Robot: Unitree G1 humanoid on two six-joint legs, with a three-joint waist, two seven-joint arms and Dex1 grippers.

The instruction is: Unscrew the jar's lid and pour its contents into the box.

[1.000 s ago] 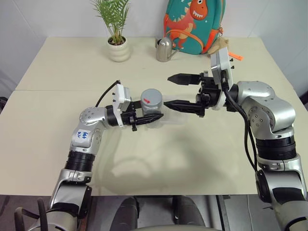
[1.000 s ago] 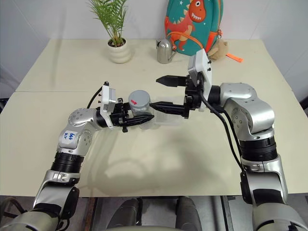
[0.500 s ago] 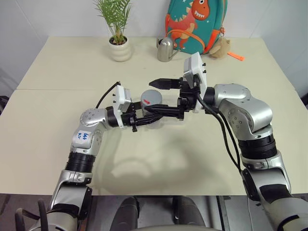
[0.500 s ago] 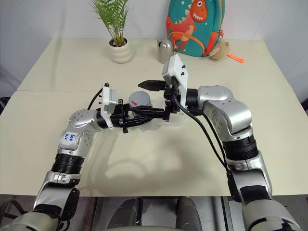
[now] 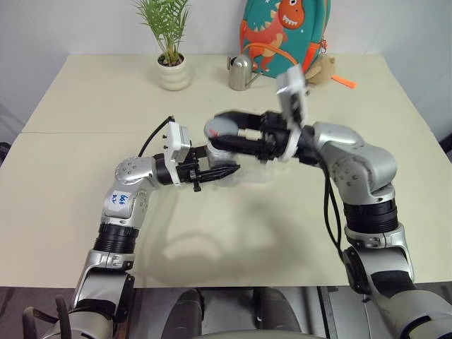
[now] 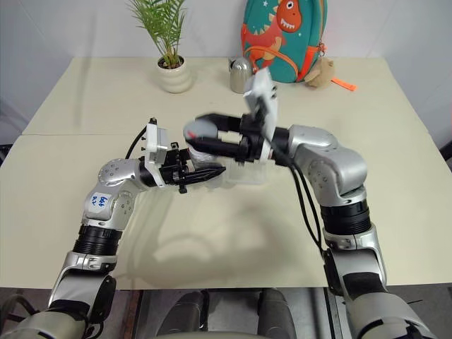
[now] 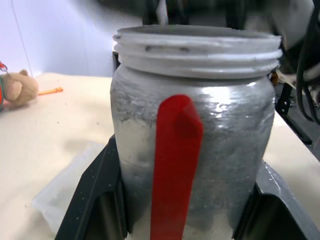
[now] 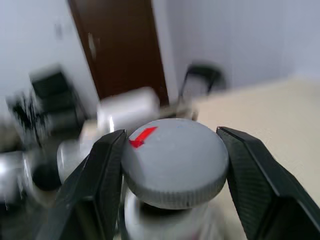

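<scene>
Jar [image 7: 192, 150] upright, threaded grey cylinder, clamped in left gripper [image 5: 215, 171]. Right gripper [image 8: 172, 180] pinches the round flat lid [image 8: 175, 167] above it.

A big cream worktop [image 5: 85, 212] stands by a white wall [image 5: 85, 25]. At the back sit a green plant in a white pot [image 5: 173, 70] and a dinosaur backpack [image 5: 279, 35]. A brown door [image 8: 117, 45] shows behind

Pretty bright, even indoor light, soft shadows pooling on the cream table [image 5: 85, 205]. Right black two-fingered gripper [image 5: 229, 134] is smeared with motion blur; the right wrist view's background is totally out of focus.
</scene>
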